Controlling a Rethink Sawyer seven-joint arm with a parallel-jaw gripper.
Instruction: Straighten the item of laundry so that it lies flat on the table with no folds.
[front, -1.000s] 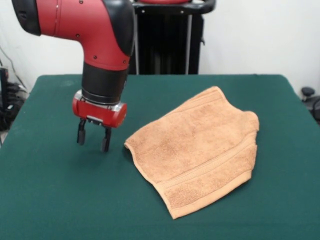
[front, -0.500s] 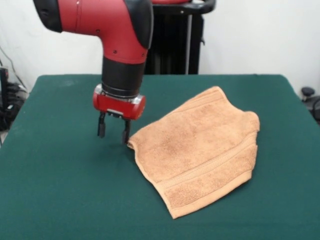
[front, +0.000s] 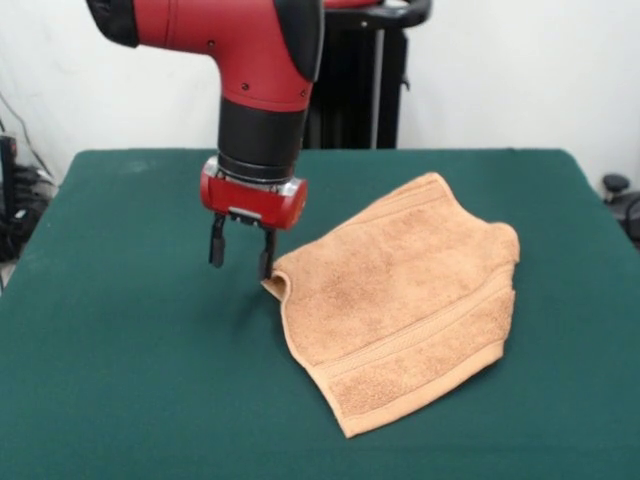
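Note:
The item of laundry (front: 400, 300) is a tan terry towel lying on the right half of the green table (front: 120, 360). It is folded over on itself, with a woven band running near its front edge. Its left corner (front: 277, 285) is curled up slightly. My gripper (front: 242, 258) hangs low over the table just left of that corner. It is open, with nothing between its fingers. The right fingertip (front: 266, 266) touches or nearly touches the towel's corner.
The arm's red and black wrist (front: 255, 150) comes down from the upper left. A black stand (front: 345, 80) rises behind the table's far edge. Dark equipment shows past the table's left side (front: 12, 200) and right side (front: 620, 195).
The gripper has moved to the right, from bare table up to the towel's left corner. That corner has been nudged right and curled up.

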